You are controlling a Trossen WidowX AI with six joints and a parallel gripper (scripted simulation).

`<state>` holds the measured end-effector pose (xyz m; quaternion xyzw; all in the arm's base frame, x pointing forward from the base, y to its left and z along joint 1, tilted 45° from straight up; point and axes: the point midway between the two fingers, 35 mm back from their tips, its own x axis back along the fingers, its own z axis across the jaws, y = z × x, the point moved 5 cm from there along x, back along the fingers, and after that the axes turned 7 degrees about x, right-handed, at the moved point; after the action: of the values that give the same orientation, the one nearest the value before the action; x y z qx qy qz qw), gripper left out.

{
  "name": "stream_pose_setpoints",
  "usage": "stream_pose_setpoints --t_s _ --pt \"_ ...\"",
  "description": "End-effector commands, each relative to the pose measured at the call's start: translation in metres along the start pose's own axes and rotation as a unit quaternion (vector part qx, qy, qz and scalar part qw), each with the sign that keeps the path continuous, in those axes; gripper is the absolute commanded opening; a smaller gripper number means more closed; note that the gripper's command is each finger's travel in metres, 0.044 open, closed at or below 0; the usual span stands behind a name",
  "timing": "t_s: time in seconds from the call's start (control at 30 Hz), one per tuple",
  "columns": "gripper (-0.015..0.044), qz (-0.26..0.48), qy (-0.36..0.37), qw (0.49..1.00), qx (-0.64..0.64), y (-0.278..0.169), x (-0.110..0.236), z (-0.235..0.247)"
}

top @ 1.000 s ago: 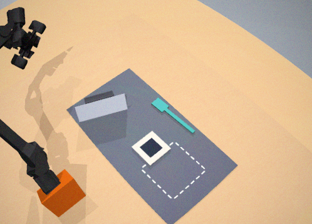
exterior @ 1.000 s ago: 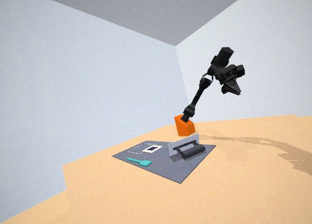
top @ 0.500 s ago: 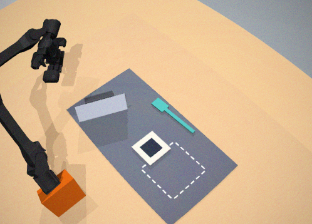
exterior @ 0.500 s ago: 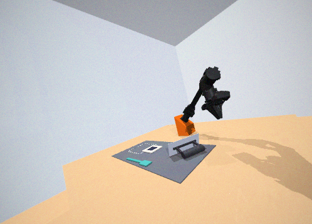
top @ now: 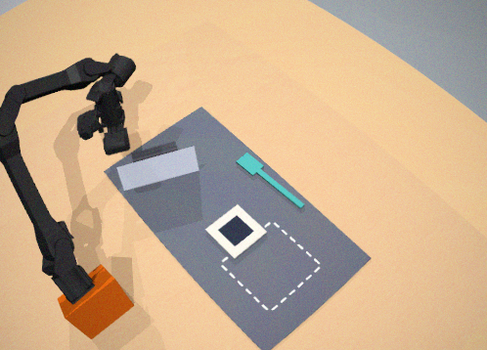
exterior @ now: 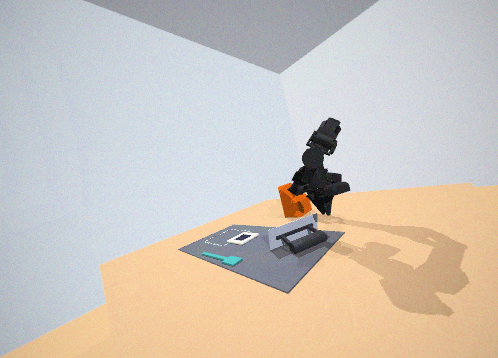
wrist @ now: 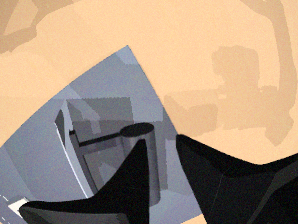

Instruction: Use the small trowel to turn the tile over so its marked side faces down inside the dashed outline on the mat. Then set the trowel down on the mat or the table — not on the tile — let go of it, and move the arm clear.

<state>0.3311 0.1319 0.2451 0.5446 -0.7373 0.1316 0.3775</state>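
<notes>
The teal trowel [top: 269, 180] [exterior: 222, 258] lies flat on the grey mat [top: 332, 248] [exterior: 280, 274], with its blade toward the mat's end nearest my gripper. The white tile [top: 215, 229] [exterior: 242, 238] lies with its dark marked square facing up. It overlaps one side of the dashed outline [top: 298, 244]. My gripper [top: 116, 143] [exterior: 325, 209] [wrist: 160, 143] hangs low over the table just off the mat's corner, far from the trowel and the tile. Its fingers stand a little apart with nothing between them.
A pale grey upright panel [top: 157, 167] [exterior: 292, 234] [wrist: 73, 143] with a black bar handle stands on the mat's end nearest my gripper. The arm's orange base block [top: 95, 307] [exterior: 292, 201] sits on the table beside the mat.
</notes>
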Motion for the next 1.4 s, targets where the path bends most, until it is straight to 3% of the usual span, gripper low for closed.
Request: stream_pose_setpoints --t_s 0.0,1.37 --pt "0.01 -0.001 0.005 1.0 0.01 -0.002 -0.002 0.003" --pt "0.01 -0.002 0.007 1.0 0.009 0.004 -0.021 0.068"
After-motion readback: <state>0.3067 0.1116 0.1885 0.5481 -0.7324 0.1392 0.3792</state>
